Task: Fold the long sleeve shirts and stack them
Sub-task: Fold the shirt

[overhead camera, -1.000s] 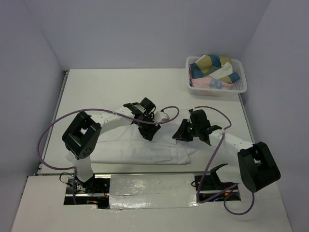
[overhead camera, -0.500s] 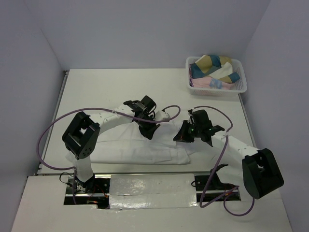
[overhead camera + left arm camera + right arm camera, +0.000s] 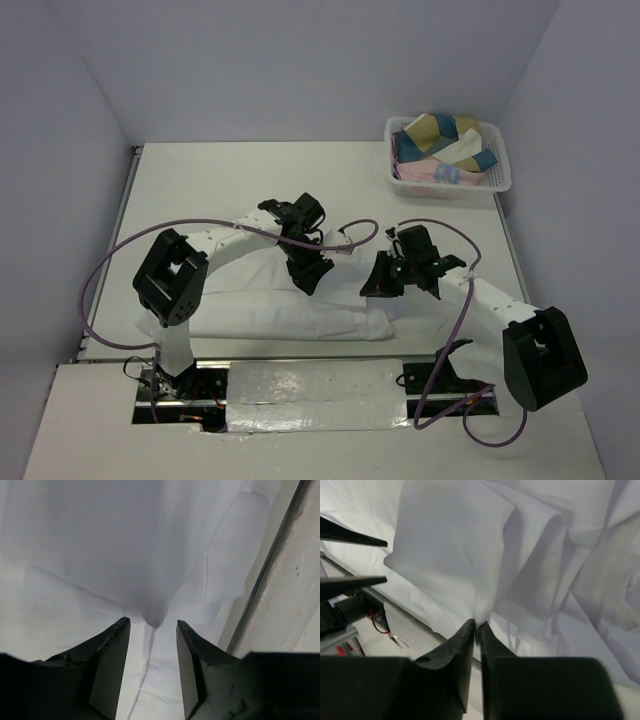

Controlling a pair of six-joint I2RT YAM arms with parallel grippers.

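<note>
Long sleeve shirt [image 3: 285, 315] lies on the counter [image 3: 220, 190] at its near edge, long axis left-right. Right claw [image 3: 476, 625] is pinched tight on a fold at the right end. Left claw [image 3: 152, 625], over mid-shirt, has its jaws apart astride a cloth peak and grips nothing.

White table [image 3: 200, 190]: white shirt [image 3: 290, 315] near edge, basket [image 3: 470, 187] far-right corner.

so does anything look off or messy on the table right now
Only the thin white long-sleeve shirt: its right end is bunched in loose folds where the right hand pinches it, not lying flat. The left hand is open by a raised peak of cloth. Nothing looks spilled or damaged.
</note>
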